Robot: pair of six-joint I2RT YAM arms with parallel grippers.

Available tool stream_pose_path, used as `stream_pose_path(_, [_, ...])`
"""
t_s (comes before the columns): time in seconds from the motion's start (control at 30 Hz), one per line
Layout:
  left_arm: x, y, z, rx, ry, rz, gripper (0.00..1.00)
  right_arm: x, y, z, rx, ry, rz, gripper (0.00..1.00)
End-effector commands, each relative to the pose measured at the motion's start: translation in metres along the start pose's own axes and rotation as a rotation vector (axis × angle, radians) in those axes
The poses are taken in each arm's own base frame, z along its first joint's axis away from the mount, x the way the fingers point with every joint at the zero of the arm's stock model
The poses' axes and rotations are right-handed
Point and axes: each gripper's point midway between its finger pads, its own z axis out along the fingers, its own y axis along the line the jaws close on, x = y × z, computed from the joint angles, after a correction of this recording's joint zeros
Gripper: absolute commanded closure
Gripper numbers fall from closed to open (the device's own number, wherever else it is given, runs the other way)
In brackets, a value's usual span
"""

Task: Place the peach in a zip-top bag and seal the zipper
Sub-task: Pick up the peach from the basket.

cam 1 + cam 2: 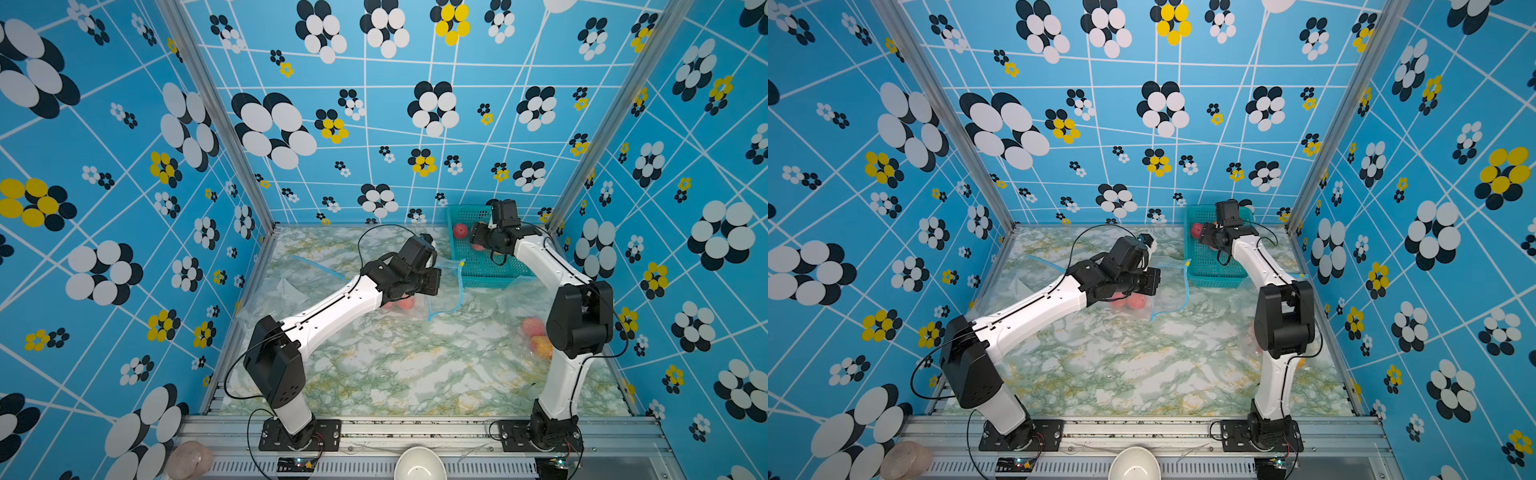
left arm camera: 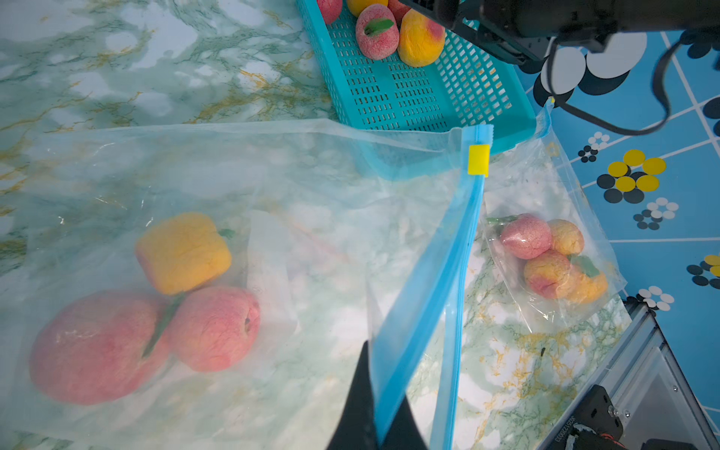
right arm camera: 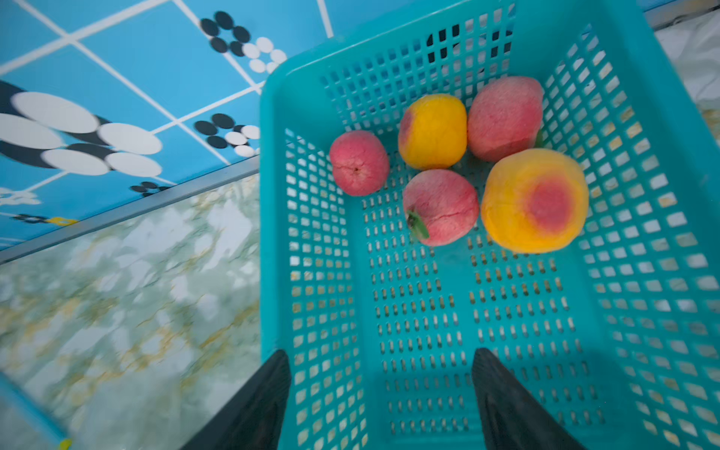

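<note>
left hand [image 2: 380,409] clenched on zip-top bag [image 2: 311,175] zipper edge [image 2: 428,296], three peaches [image 2: 214,327] inside, right hand [image 3: 382,352] released above corner basket [image 3: 269,195], five peaches [image 3: 440,206], desk [image 1: 415,365] open between arms

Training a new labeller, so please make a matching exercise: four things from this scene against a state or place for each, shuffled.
1 left gripper
2 right gripper
3 basket
4 yellow slider

A holds five peaches
B jaws open, empty, over the basket
C at one end of the zipper strip
D jaws shut on the zipper strip of the bag

Pairs: 1-D, 2-B, 3-A, 4-C
</note>
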Motion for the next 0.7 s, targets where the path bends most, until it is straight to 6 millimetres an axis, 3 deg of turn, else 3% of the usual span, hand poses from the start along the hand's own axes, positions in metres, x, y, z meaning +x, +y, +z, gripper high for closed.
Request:
stream_pose_path(0.0, [0.000, -0.002, -0.009, 0.014, -0.008, 0.010, 1.00, 0.000, -0.026, 0.015, 0.173, 0.061, -0.156, 0.24])
stream_pose_path(0.03, [0.000, -0.001, -0.007, 0.015, -0.003, 0.010, 1.00, -0.006, -0.026, 0.018, 0.183, 0.059, -0.172, 0.24])
stream_pose_path(0.07, [0.001, -0.002, -0.006, 0.016, 0.004, 0.012, 1.00, 0.001, -0.028, 0.034, 0.199, 0.088, -0.193, 0.24])
stream_pose_path(0.23, [0.003, -0.001, -0.004, 0.014, 0.012, 0.015, 1.00, 0.004, -0.031, 0.064, 0.230, 0.140, -0.246, 0.25])
stream_pose_path(0.67, [0.005, 0.003, -0.001, 0.003, 0.026, 0.017, 1.00, 0.013, -0.044, 0.112, 0.264, 0.183, -0.306, 0.25])
